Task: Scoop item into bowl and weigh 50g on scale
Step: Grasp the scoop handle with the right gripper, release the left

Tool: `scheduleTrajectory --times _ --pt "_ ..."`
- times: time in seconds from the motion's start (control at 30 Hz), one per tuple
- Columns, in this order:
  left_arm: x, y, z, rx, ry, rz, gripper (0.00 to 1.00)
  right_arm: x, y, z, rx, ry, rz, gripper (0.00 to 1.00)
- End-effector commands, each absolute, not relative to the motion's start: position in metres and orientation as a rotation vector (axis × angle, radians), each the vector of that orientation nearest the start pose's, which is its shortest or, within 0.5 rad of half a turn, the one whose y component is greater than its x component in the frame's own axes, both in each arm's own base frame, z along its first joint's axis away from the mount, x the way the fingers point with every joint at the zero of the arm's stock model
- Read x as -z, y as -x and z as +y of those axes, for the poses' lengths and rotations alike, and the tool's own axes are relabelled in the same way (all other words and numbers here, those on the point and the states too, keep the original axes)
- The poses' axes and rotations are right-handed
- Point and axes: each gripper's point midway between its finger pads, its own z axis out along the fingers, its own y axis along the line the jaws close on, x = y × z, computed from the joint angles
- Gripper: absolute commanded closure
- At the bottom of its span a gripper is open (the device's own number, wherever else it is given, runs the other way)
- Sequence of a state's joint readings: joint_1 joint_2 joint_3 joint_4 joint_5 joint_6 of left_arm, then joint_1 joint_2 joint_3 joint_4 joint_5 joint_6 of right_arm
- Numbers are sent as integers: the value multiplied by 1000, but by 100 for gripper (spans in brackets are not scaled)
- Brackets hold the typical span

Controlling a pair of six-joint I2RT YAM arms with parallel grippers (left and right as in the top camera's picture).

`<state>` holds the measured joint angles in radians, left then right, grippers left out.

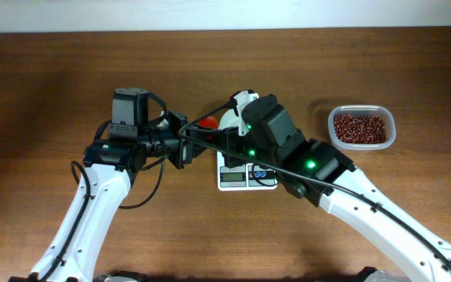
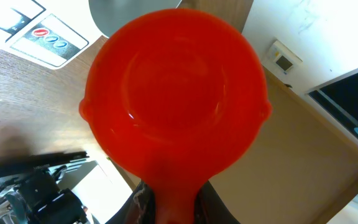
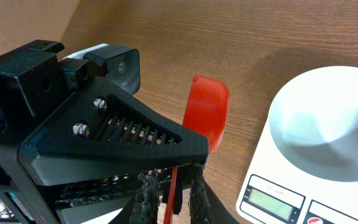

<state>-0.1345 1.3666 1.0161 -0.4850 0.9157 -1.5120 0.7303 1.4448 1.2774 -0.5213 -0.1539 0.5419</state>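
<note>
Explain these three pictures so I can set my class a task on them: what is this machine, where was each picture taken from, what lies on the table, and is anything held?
It is a robot with two jointed arms, each ending in a two-finger gripper. One picture looks straight down on the wooden table; the other two come from cameras on the left and right wrists. On the table stand a white kitchen scale with a white bowl on it, and a clear tub of small reddish-brown beans. The left gripper holds a red scoop by its handle. The right gripper appears closed on that handle too, though this is harder to see.
</note>
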Motion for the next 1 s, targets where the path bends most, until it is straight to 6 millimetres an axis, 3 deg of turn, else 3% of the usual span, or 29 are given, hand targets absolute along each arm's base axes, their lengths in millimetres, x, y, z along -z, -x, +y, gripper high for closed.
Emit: scheduleTrajectory --times 0.0,0.03,0.1,0.13,0.3,0.5,0.63,0.67,0.77,0.87,0.9,0.93,0.97 --pt "-216 -314 -182 1728 1343 2479 100 -238 -305 304 -790 306 2364 77" --pt "-216 -314 -182 1730 1361 2476 100 -235 -305 305 -787 306 2373 78" --pt "-216 -314 -182 1730 1365 2475 100 -236 -306 305 -787 306 2370 93" --pt "-216 -314 -182 1730 1365 2475 100 -236 -306 305 -787 306 2371 94" --pt "-216 -314 -181 1730 1371 2474 100 -236 -300 309 -831 332 2381 74" --pt "-216 -314 -181 1728 1372 2473 100 -234 -296 310 -858 307 2407 75" --pt "-216 -315 -181 1726 1372 2473 100 -232 -295 309 -871 254 2434 87" --pt "-216 -315 -181 1726 1372 2473 100 -232 -295 309 -869 253 2433 94" --pt "-216 -315 -181 1724 1371 2472 99 -232 -297 307 -851 255 2427 96" --pt "-212 -319 -177 1663 1264 2476 85 -233 -298 307 -839 283 2416 96" --pt "-208 -323 -173 1582 1088 2484 69 -235 -300 304 -834 292 2410 96" --pt "-208 -330 -170 1488 788 2476 48 -239 -304 295 -818 273 2429 96" --pt "-214 -335 -171 1459 613 2442 42 -244 -306 286 -802 282 2444 96"
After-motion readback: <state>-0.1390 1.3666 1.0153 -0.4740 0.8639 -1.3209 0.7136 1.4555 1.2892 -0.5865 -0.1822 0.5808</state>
